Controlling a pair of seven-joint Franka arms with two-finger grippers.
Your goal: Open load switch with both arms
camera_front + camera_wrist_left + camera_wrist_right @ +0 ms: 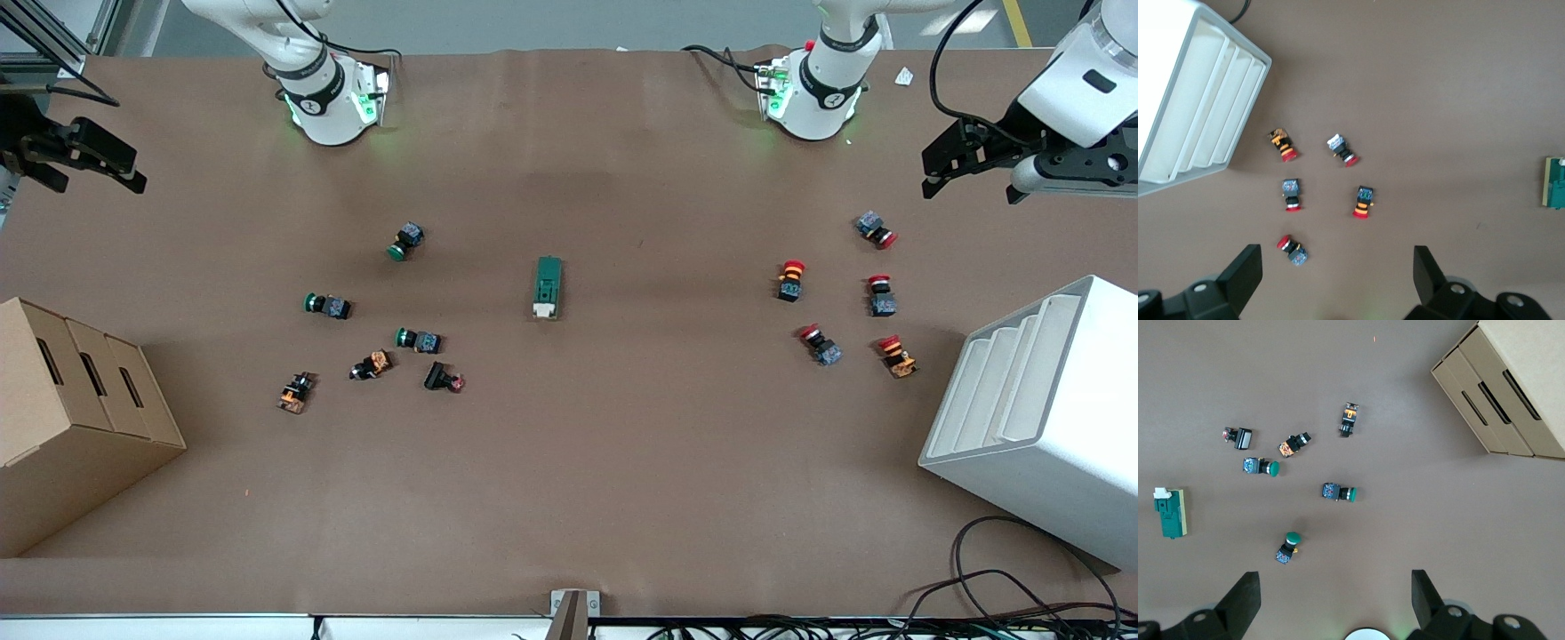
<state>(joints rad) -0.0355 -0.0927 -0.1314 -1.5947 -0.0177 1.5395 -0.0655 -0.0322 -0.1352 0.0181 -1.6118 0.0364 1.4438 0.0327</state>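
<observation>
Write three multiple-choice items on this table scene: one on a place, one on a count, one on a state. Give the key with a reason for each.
1. Where does the load switch lie?
A. mid-table, between the two button groups
B. inside the cardboard box
C. on the white rack

2. How many red-capped push buttons lie near the white rack?
A. two
B. five
C. eight

3. How do the left tool and right tool stand?
A. both open, holding nothing
B. both shut on the switch
C. one shut on a button

Key: 1 A, it lies alone mid-table; 2 B, five red caps show; 3 A, both wrist views show spread fingers.
</observation>
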